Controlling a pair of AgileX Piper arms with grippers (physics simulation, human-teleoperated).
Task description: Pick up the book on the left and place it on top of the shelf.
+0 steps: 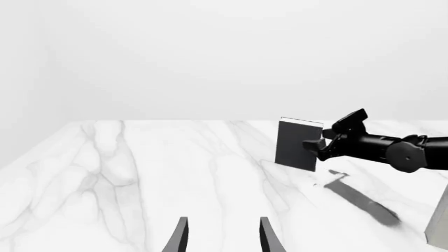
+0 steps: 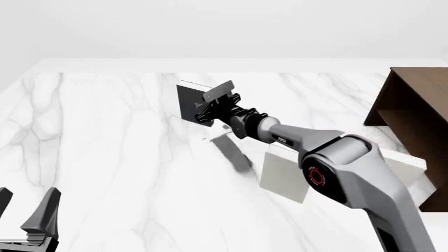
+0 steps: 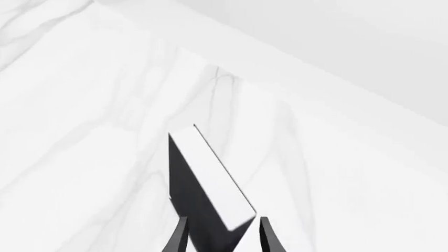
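The book [image 2: 188, 101] is slim, with a dark charcoal cover and white page edges, and stands upright at mid-table. It also shows in the left wrist view [image 1: 295, 144] and the right wrist view [image 3: 203, 184]. My right gripper [image 2: 207, 108] is shut on its edge, with a finger on each cover [image 3: 224, 235]. The book seems to hang just above the tabletop. The dark brown shelf [image 2: 413, 107] stands at the right edge, well away from the book. My left gripper [image 2: 24, 220] is open and empty, low at the near left [image 1: 222, 236].
A thick pale grey-white book [image 2: 282, 176] stands under my right forearm, and another pale one [image 2: 409, 170] lies by the shelf's foot. One pale book's corner [image 1: 439, 226] shows in the left wrist view. The white marble table [image 2: 105, 136] stretches out to the left.
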